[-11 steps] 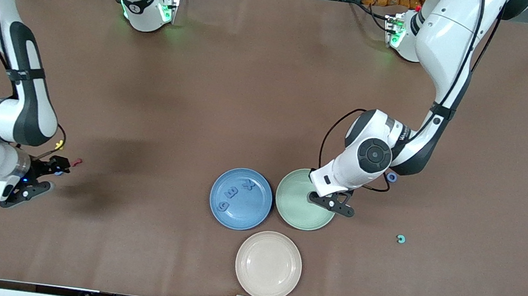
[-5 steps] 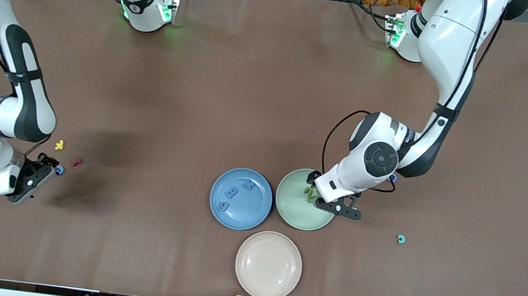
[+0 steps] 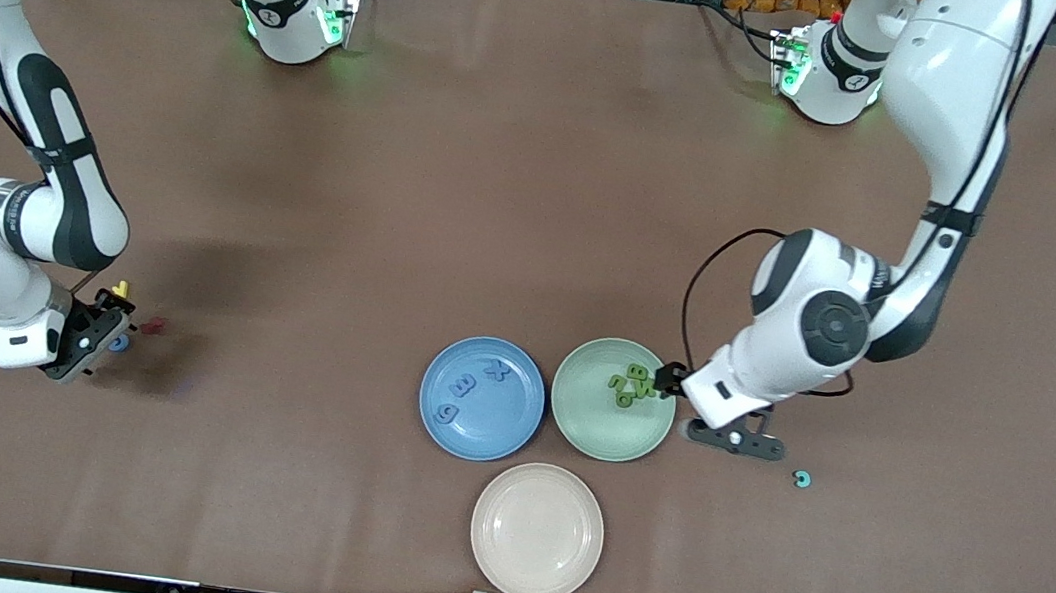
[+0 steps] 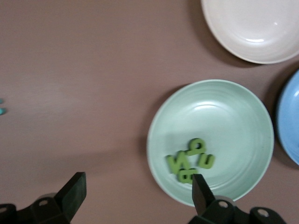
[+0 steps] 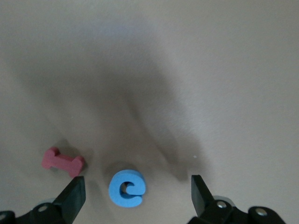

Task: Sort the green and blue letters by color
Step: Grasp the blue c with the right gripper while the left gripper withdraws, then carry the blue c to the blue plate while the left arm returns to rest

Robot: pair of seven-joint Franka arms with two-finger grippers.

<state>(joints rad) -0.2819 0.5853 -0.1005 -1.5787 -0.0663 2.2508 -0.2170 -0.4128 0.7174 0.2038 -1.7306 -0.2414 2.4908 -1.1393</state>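
Note:
Several green letters lie in a heap in the green plate; the left wrist view shows the letters near that plate's rim. My left gripper is open and empty, well above the table beside the green plate toward the left arm's end; in its own view the gripper straddles bare table. Three blue letters lie in the blue plate. My right gripper is open over a blue letter e; the letter lies flat between its fingers.
A beige plate sits nearest the front camera. A small yellow k and a red piece lie close to the blue e. A small teal piece lies on the table just past my left gripper.
My left gripper has opened, left a green letter in the green plate and moved off it toward the left arm's end. My right gripper has shifted to stand over the blue e.

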